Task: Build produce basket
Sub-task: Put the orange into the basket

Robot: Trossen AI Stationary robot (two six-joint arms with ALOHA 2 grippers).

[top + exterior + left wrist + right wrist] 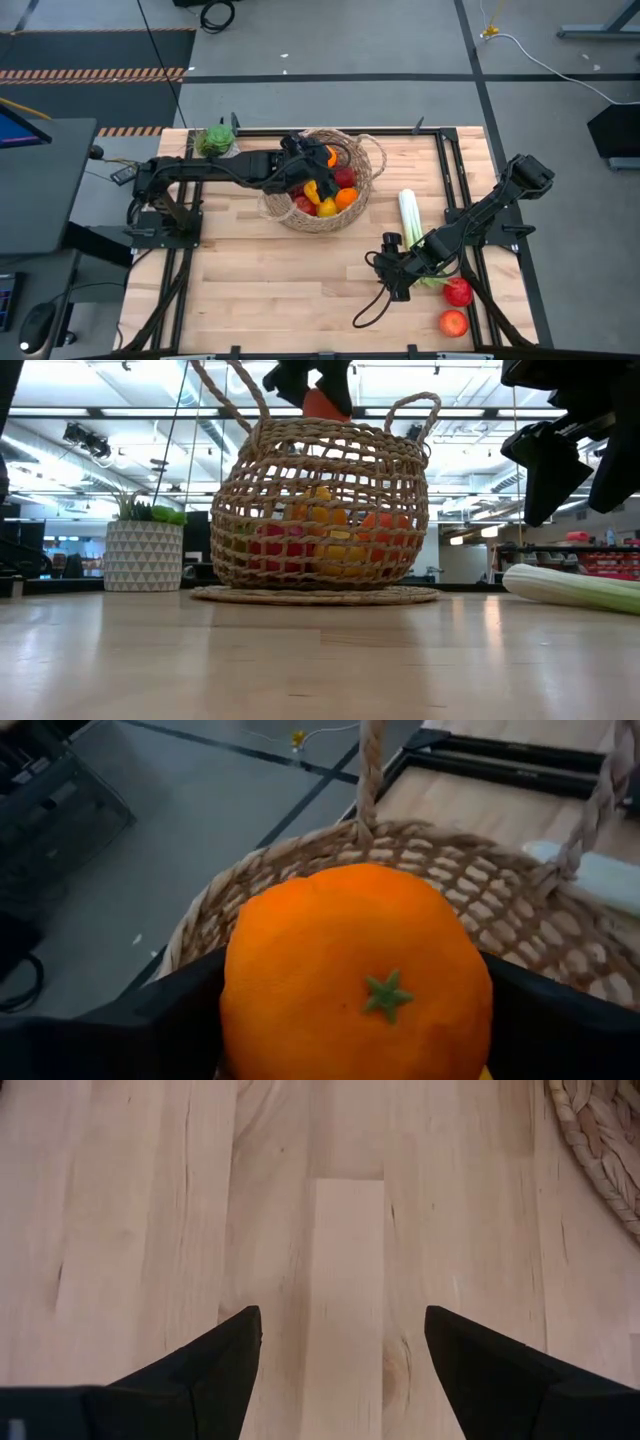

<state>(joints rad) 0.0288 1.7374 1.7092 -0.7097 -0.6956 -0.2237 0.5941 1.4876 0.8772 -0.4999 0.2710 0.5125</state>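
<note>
Four views split the scene between them. From above, at the far left of the wooden table [300,290], a small white pot with a green plant [214,140] stands at the back edge; the level view alone shows its triangle-patterned side [143,555]. Just right of it, the left arm reaches across to the large round tan woven wicker basket [366,168], which sits near the table's back middle, and its left pincer [318,158] hangs over the basket's open top. The left wrist camera shows what the overhead picture only hints at: a round orange fruit with a small green star stem [357,975] sits between the two dark fingers [170,1020], with the jaws spread wide around it, above the basket rim. Whether the fingers press on it cannot be told. The low view shows that orange [322,405] above the rim and, through the weave, red, yellow and orange produce [330,545] already inside, matching the pile seen from above. Farther right, a long green-white leek [410,222] lies on the table beside the basket. Just left of its front end, the right pincer [386,268] hovers low over bare wood; its wrist view shows both fingers [210,1365] spread wide and holding nothing. Two red apples [456,306] lie near the front right corner, seen only from above.
</note>
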